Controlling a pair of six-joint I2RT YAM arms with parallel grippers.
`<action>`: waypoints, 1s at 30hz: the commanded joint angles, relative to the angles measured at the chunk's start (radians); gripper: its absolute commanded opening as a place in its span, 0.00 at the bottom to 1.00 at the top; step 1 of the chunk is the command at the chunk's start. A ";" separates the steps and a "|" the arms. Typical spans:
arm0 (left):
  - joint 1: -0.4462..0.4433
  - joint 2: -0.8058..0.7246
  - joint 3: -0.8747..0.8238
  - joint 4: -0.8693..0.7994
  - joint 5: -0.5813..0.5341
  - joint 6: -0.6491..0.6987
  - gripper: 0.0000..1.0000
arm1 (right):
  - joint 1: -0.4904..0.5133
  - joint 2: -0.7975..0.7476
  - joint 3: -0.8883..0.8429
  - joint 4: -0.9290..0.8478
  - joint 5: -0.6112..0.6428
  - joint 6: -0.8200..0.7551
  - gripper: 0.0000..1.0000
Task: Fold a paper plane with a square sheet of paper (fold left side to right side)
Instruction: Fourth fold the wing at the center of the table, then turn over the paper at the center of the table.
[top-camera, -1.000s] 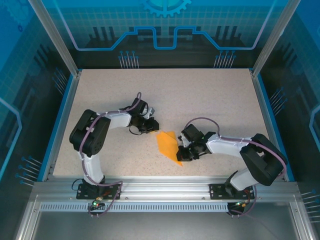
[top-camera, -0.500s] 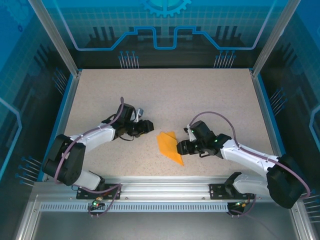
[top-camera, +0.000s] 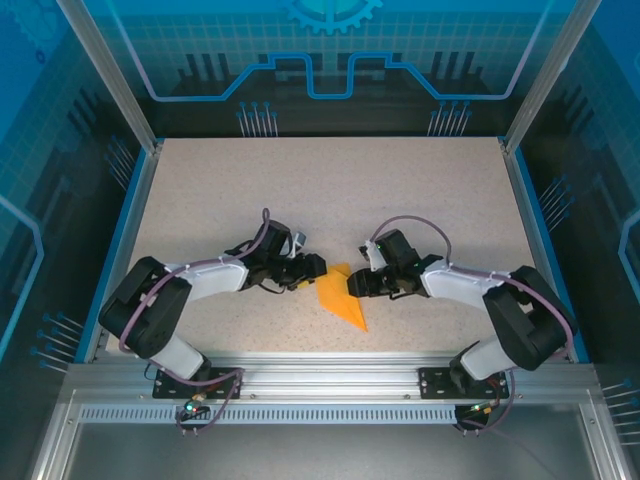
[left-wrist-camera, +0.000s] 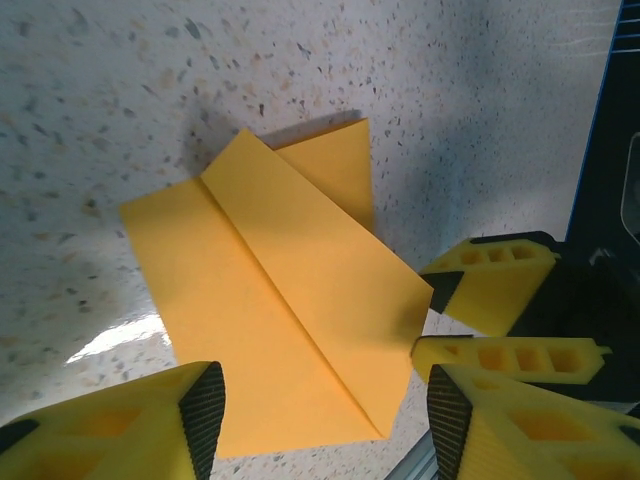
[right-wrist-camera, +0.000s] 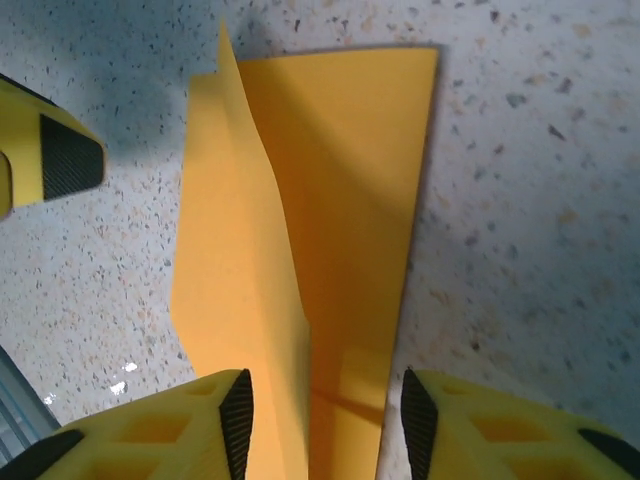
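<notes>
Left end effector (top-camera: 313, 267) and right end effector (top-camera: 353, 287), both apart, neared the creased orange paper plane (top-camera: 338, 298).

- Speckled beige counter (top-camera: 400, 190), edged with blue trim (top-camera: 120, 240).
- Aluminium rail (top-camera: 330, 375) along the near side, slanted metal posts (top-camera: 108, 75) behind.
- Blue back wall (top-camera: 330, 50) printed with gear and circuit lines.

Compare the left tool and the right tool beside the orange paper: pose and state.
The left tool sits left of the paper, pointing right; the right tool sits right of it, pointing left. The left tool lies slightly farther up the table than the right tool. Both are open and low.
</notes>
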 joint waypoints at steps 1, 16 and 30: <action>-0.019 0.026 -0.001 0.037 -0.002 -0.036 0.60 | -0.019 0.038 0.040 0.050 -0.073 -0.012 0.35; -0.062 0.150 0.080 0.081 0.018 -0.048 0.62 | -0.063 -0.025 -0.040 0.065 -0.094 0.003 0.09; -0.080 0.250 0.171 0.130 0.051 -0.044 0.39 | -0.075 -0.033 -0.064 0.058 -0.100 0.011 0.13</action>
